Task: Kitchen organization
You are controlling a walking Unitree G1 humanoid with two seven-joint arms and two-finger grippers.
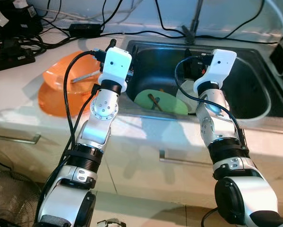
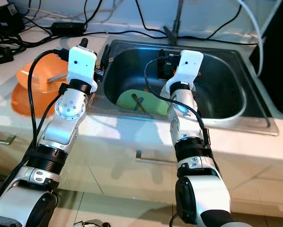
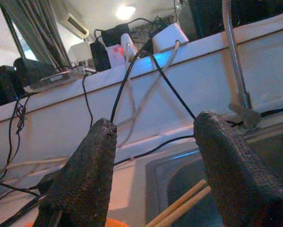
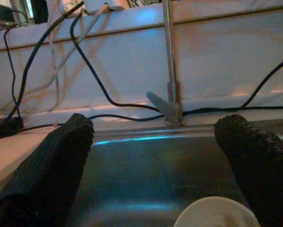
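Black cables [image 1: 146, 32] trail across the white counter [image 1: 18, 94]; a power strip [image 1: 11, 56] lies at its left. A fan grille [image 1: 9, 198] sits on the floor.

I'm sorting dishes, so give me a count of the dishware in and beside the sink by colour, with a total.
Orange, on the counter beside the sink: 2, a bowl resting on a plate
Green, in the sink: 1, a plate
Cream, in the sink: 1, a dish below the right pincer
Total: 4
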